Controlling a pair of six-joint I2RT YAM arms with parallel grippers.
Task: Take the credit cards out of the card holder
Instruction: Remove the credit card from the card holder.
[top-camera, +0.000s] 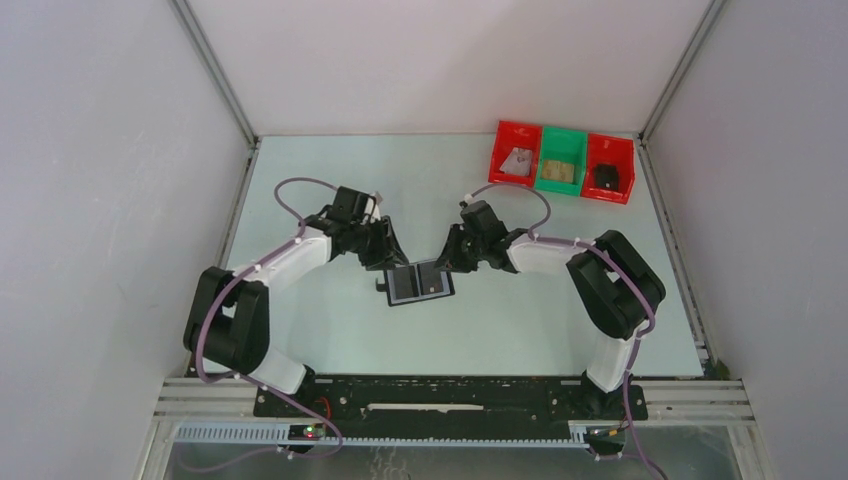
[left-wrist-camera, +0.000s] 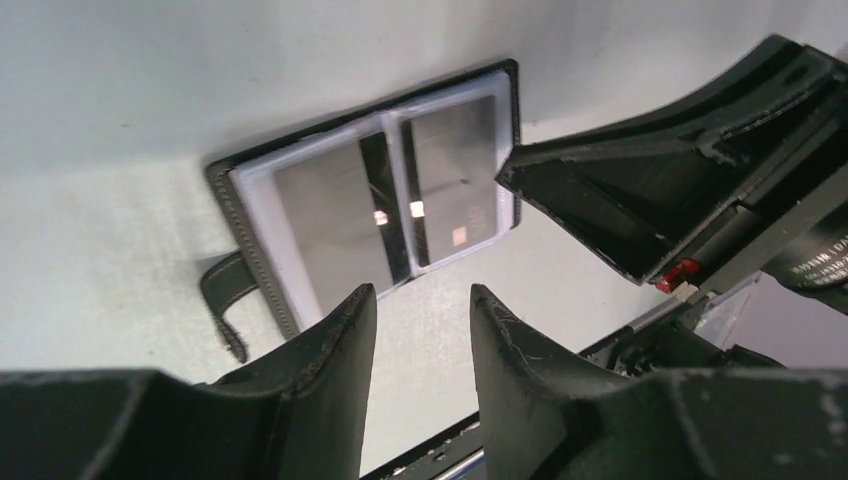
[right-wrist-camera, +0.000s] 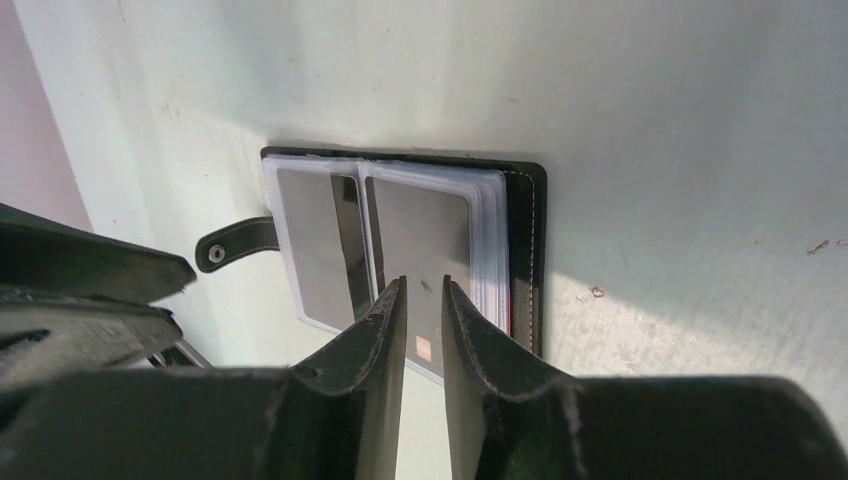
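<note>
The black card holder (top-camera: 418, 284) lies open and flat at the table's middle, with its closing tab (top-camera: 382, 286) pointing left. Its clear sleeves hold silvery-grey credit cards, seen in the left wrist view (left-wrist-camera: 330, 215) and the right wrist view (right-wrist-camera: 420, 230). My left gripper (top-camera: 388, 258) is open and empty, hovering by the holder's far left edge (left-wrist-camera: 422, 292). My right gripper (top-camera: 447, 258) hovers over the holder's right page (right-wrist-camera: 424, 283). Its jaws stand a narrow gap apart with nothing between them.
Three bins stand at the back right: a red one (top-camera: 515, 152) with a silvery card, a green one (top-camera: 560, 160) with a tan card, and a red one (top-camera: 608, 168) with a dark object. The two grippers sit close together above the holder.
</note>
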